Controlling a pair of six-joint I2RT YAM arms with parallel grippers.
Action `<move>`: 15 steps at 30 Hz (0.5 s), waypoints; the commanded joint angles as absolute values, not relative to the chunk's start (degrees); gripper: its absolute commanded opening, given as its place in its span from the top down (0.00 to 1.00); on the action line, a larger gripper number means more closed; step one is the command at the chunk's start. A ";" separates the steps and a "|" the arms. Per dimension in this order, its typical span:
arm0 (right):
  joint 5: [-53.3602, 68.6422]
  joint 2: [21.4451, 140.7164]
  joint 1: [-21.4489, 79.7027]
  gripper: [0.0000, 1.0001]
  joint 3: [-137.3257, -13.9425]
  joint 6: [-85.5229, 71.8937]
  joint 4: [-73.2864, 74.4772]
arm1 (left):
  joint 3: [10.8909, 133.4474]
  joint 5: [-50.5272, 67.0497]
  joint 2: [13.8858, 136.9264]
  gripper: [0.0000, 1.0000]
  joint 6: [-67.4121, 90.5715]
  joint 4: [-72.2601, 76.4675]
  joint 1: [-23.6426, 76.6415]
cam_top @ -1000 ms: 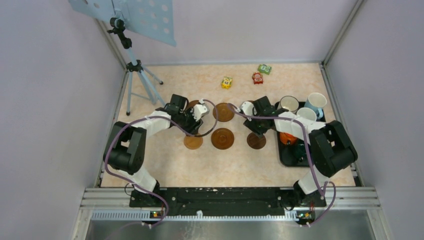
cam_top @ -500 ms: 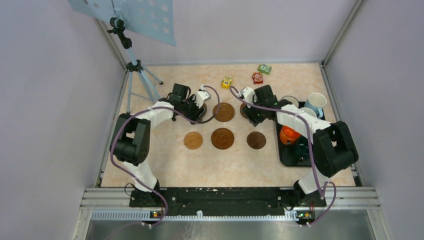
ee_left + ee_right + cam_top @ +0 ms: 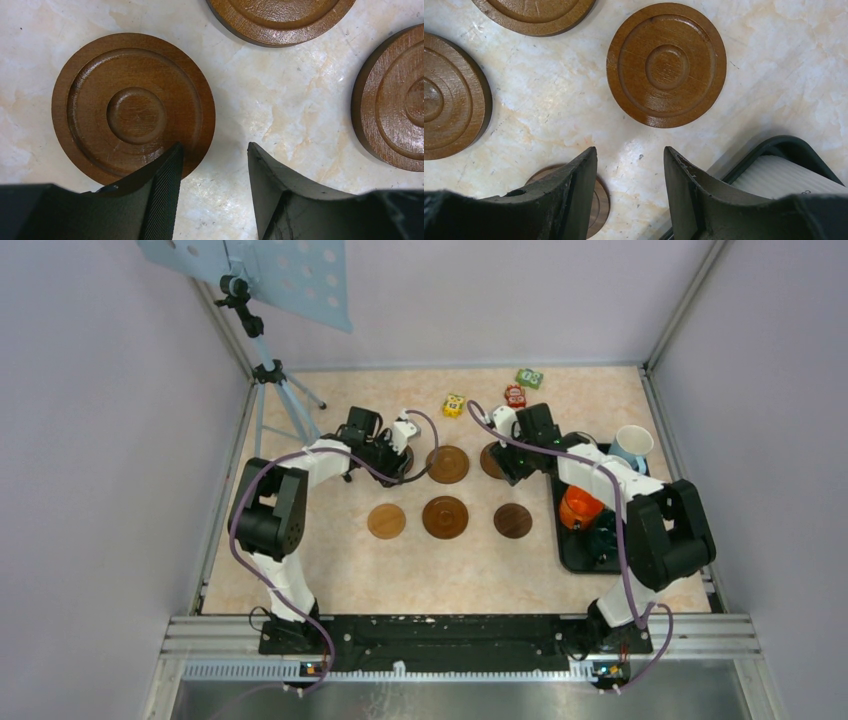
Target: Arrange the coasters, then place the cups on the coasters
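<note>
Six round brown coasters lie in two rows of three. The front row (image 3: 386, 521) (image 3: 445, 517) (image 3: 513, 521) and the back middle coaster (image 3: 448, 464) show fully. My left gripper (image 3: 398, 453) hovers over the back left coaster (image 3: 133, 107), open, with one fingertip (image 3: 167, 170) overlapping its rim and only bare table between the jaws. My right gripper (image 3: 503, 460) hangs open over the back right end, a coaster (image 3: 666, 65) just ahead of it and another (image 3: 599, 200) under its left finger. The cups stand on the black tray (image 3: 575, 555): light blue (image 3: 632, 445), orange (image 3: 577, 510), dark green (image 3: 600, 540).
Three small coloured blocks (image 3: 454, 405) (image 3: 515, 396) (image 3: 529, 378) lie near the back wall. A tripod (image 3: 272, 390) stands at the back left. The tray's corner (image 3: 774, 145) sits close beside my right finger. My right arm hides some of the tray.
Both grippers have moved from the front row of coasters to the back row. The front left and front right coasters are now uncovered; the right arm now hides the white cups.
</note>
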State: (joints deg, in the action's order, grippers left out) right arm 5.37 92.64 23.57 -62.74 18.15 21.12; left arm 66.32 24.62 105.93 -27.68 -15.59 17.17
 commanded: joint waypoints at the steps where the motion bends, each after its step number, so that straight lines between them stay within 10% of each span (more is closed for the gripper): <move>1: 6.34 91.27 22.79 0.48 -64.91 17.99 22.19 | 66.87 25.67 106.80 0.45 -26.85 -16.47 16.86; 15: 6.51 89.30 22.42 0.48 -65.13 18.45 24.11 | 62.31 24.02 101.92 0.53 -26.97 -17.16 16.85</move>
State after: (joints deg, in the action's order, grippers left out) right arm 5.78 92.51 23.00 -62.74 18.20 23.86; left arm 64.10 24.34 104.25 -27.31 -15.07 17.02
